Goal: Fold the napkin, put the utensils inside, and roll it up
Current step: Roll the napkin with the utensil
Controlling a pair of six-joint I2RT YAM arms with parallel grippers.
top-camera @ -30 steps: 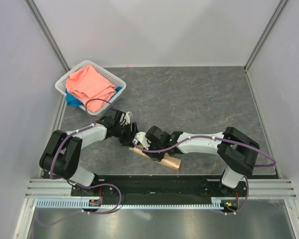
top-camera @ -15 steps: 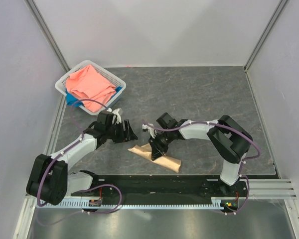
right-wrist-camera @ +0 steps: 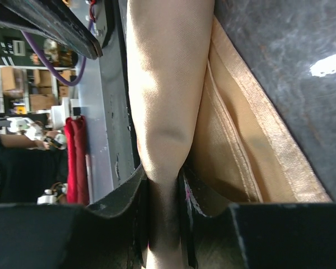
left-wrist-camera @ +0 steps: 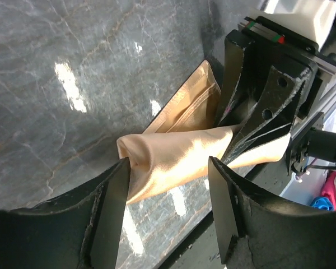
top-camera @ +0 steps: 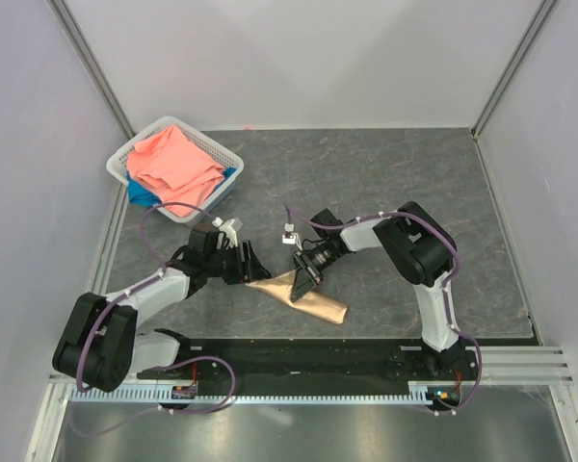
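Currently | basket [top-camera: 116, 166]: coral-pink cloth [top-camera: 173, 164], blue cloth [top-camera: 140, 195] | right gripper [top-camera: 301, 286]: pinching napkin [top-camera: 320, 304]

Left wrist view: my left gripper [left-wrist-camera: 168, 168] stands spread above the grey marbled table [left-wrist-camera: 61, 84], my two dark fingers [left-wrist-camera: 109, 218] framing the blunt near end of the rolled peach-gold napkin [left-wrist-camera: 179, 151]. The roll's end sits close against one of my fingers and clear of the other. Flat folded layers of the same cloth lie under the roll and reach toward the far side. At upper right, the black right gripper [left-wrist-camera: 234, 133] pinches the roll. Lamp glare spots the tabletop.
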